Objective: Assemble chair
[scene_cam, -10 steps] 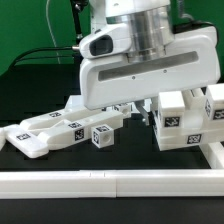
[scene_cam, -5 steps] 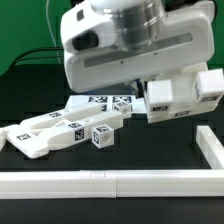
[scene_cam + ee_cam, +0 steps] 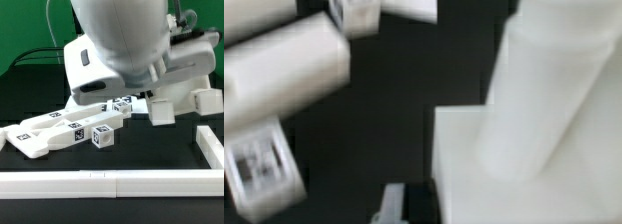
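Note:
My gripper [image 3: 152, 102] is mostly hidden under the big white hand in the exterior view. It holds the white seat block [image 3: 166, 112] of the chair tilted above the black table, and two white posts stick out from the block toward the exterior view's front. In the wrist view the block [image 3: 491, 170] with a round post [image 3: 553, 80] fills one side, and one dark finger [image 3: 393, 205] lies against its edge. Loose legs and bars [image 3: 45, 133] lie at the exterior view's left, with a small tagged cube [image 3: 103, 136] beside them.
A long plain white border rail [image 3: 100, 183] runs along the front and turns up at the exterior view's right [image 3: 211, 146]. A flat white piece with tags [image 3: 120, 102] lies behind the loose parts, partly under the arm. More white bars show blurred in the wrist view [image 3: 287, 70].
The arm has swung toward the exterior view's left and turned. The seat block has lifted off the table with it and tilted. The loose legs and cube have not moved.

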`<action>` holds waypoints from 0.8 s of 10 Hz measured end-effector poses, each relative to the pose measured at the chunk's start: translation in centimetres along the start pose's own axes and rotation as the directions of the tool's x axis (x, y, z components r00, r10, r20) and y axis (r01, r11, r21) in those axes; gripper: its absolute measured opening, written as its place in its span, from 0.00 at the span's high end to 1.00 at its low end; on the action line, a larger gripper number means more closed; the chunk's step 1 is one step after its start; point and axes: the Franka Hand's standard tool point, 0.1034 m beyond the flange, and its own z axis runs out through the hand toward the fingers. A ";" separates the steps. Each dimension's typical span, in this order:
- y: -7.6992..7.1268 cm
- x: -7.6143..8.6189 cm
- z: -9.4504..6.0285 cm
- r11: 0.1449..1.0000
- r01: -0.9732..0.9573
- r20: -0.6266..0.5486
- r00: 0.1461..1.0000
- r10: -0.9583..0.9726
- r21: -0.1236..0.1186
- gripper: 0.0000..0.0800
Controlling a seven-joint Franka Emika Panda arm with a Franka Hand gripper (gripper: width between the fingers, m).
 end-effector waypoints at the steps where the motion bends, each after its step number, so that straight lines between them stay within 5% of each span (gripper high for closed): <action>1: 0.5 1.3 -0.3 1.000 0.003 0.038 0.999 -0.003 -0.001 0.96; 3: 2.1 3.2 -1.2 0.998 0.061 -0.055 0.997 -0.061 -0.003 0.96; 6: 1.8 2.2 -0.5 0.998 0.056 -0.069 0.996 -0.056 -0.003 0.96; 8: 2.1 3.3 0.7 1.000 -0.010 -0.025 1.000 0.010 0.005 0.96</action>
